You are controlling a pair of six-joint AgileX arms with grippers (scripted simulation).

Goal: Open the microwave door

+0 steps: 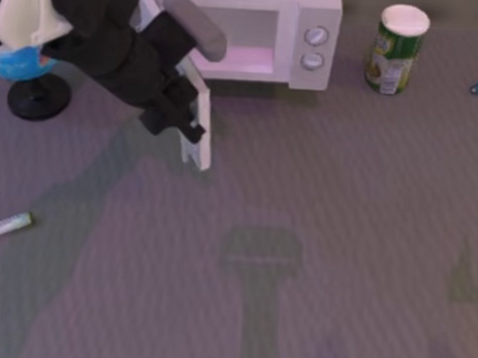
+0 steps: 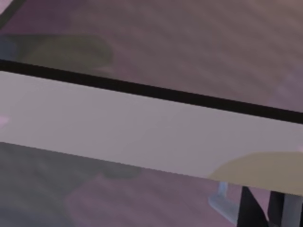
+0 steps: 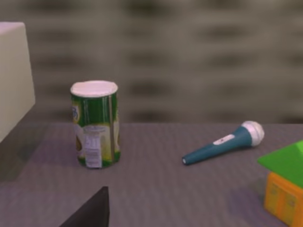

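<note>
White and stiff, the microwave door (image 1: pixel 200 127) stands swung out at upper left from the microwave (image 1: pixel 255 31), my left gripper (image 1: pixel 187 130) at its free edge, finger state unclear, right arm unseen.

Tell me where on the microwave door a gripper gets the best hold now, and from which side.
Probably the free edge of the microwave door, the end away from the hinge, approached from the table's left. The door stands swung out on edge toward the table's front, a thin upright panel that two fingers can straddle. The left gripper is already there; the pink cavity of the microwave shows.
</note>
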